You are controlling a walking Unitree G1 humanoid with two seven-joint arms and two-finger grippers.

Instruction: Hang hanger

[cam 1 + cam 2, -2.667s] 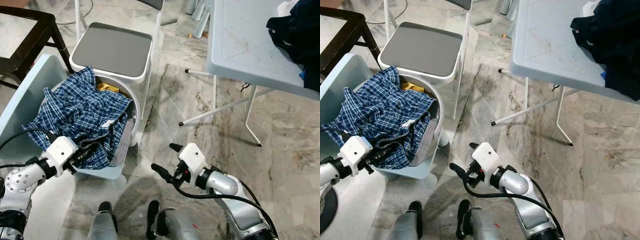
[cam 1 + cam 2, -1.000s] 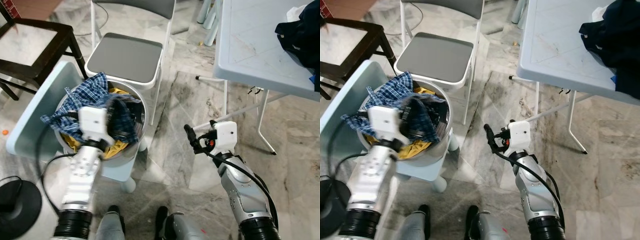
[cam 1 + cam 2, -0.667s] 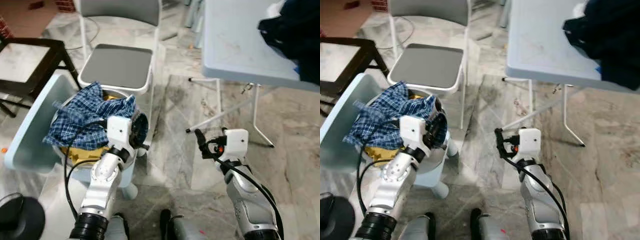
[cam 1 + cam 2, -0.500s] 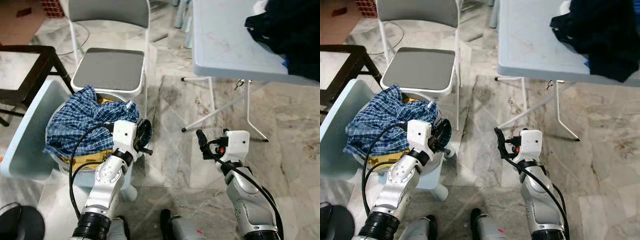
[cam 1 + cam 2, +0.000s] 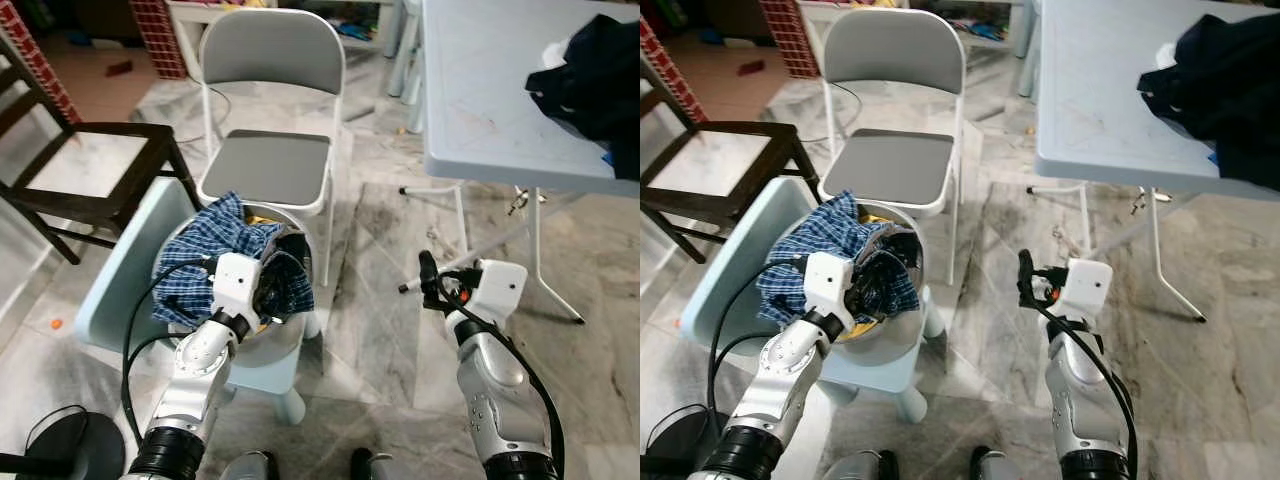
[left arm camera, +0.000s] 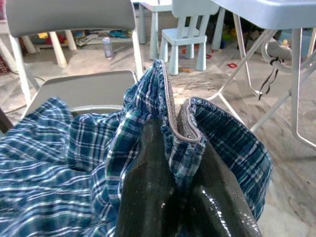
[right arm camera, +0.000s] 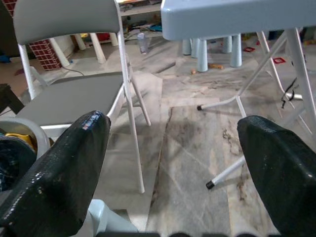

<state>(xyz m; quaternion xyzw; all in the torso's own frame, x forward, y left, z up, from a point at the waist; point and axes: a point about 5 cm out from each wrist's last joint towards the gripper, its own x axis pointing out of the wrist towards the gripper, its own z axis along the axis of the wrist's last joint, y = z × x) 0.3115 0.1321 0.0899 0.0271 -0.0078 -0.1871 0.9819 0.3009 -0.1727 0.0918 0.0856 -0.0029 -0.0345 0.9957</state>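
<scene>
A blue plaid shirt [image 5: 215, 250] is heaped in a white round basket [image 5: 290, 340]. My left gripper [image 5: 275, 290] is at the basket's right rim, shut on a fold of that shirt. In the left wrist view the plaid hem [image 6: 170, 123] is pinched between the two black fingers [image 6: 148, 197]. A bit of yellow cloth [image 5: 872, 214] peeks out under the shirt. My right gripper [image 5: 432, 278] is held over the marble floor to the right of the basket. It is open, and nothing lies between its fingers [image 7: 64, 168].
The basket stands on a low light-blue stool [image 5: 120, 290]. A grey folding chair [image 5: 270, 165] is right behind it, and a dark wooden chair [image 5: 90, 160] is at the left. A folding table [image 5: 490, 90] carries dark clothes [image 5: 590, 70]. A black round base [image 5: 60, 450] lies on the floor.
The camera has risen and pulled back. My left gripper has moved from the basket's front edge to its right rim with the shirt fold. The right gripper has come up a little.
</scene>
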